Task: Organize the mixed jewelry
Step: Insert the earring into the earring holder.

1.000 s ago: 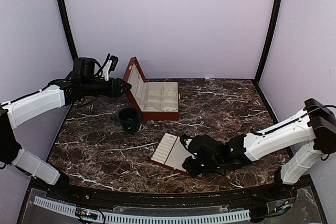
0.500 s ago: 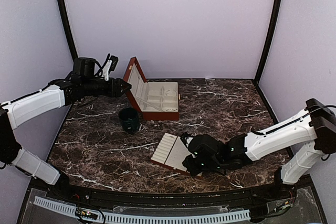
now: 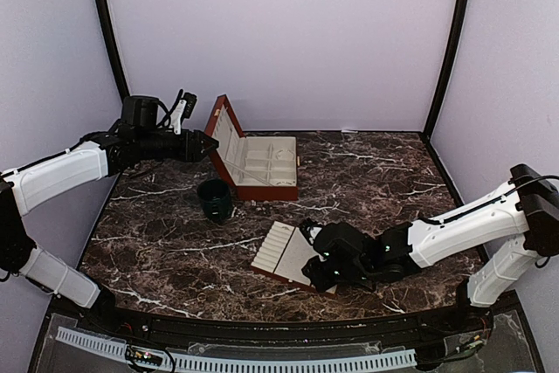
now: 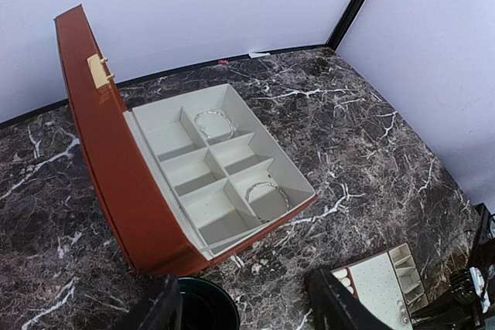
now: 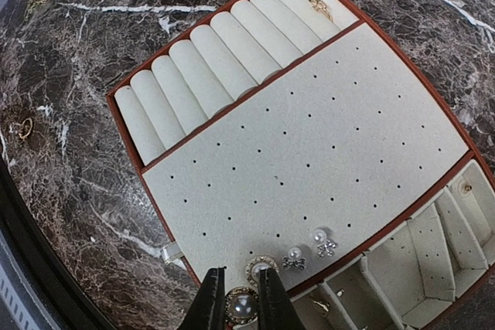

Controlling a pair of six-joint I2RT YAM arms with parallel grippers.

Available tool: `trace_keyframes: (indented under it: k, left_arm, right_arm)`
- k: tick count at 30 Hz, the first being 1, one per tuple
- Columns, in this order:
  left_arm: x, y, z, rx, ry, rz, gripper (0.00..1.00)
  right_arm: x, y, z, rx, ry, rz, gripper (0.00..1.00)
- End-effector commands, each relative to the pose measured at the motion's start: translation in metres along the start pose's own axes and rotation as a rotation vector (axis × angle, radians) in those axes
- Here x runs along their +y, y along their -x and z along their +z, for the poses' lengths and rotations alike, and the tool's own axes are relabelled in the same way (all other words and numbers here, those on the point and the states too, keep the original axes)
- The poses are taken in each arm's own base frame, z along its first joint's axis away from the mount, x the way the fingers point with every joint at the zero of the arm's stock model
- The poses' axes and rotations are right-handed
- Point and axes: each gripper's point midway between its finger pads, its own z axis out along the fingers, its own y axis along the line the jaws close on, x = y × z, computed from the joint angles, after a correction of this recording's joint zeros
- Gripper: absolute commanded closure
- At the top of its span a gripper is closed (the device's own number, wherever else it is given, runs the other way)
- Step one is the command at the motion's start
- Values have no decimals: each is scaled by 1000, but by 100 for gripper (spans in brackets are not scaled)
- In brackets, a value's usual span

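**Press the pearl stud into a hole**

The right gripper (image 5: 240, 287) pinches a pearl stud (image 5: 242, 308) over the cream tray (image 5: 309, 137), near the front edge of the worktop (image 3: 367, 172), beside other studs (image 5: 292, 260). Hold it straight, aim at a free hole, press softly. The left gripper (image 3: 208, 143) hangs open and empty by the red-brown box (image 4: 116, 160). The worktop is dark marble, the walls (image 3: 279, 32) pale purple.

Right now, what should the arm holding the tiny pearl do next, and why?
Probably lower the right gripper a little: it pinches a pearl stud at the holed pad edge, beside studs already seated, so a free hole is close.
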Motion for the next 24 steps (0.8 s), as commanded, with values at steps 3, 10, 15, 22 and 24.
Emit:
trace_keyframes:
  k: [3,10,15,22,24]
  left_arm:
    - [-4,0,-7,-7,-4,18,41]
    - [-4,0,-7,-6,-6,17,41]
    - [-4,1,-8,-8,-6,19,41]
    - [-4,1,-8,-9,-6,19,41]
    - [-4,0,-8,-6,-6,17,41]
  right_arm:
    - [12,6,1,-20,23,-17,100]
    - [12,1,4,-8,13,-24,100]
    - [11,-3,7,1,3,-25,100]
    - [11,-4,6,-1,-15,-30,100]
    - [10,-4,6,-3,-23,-30,100]
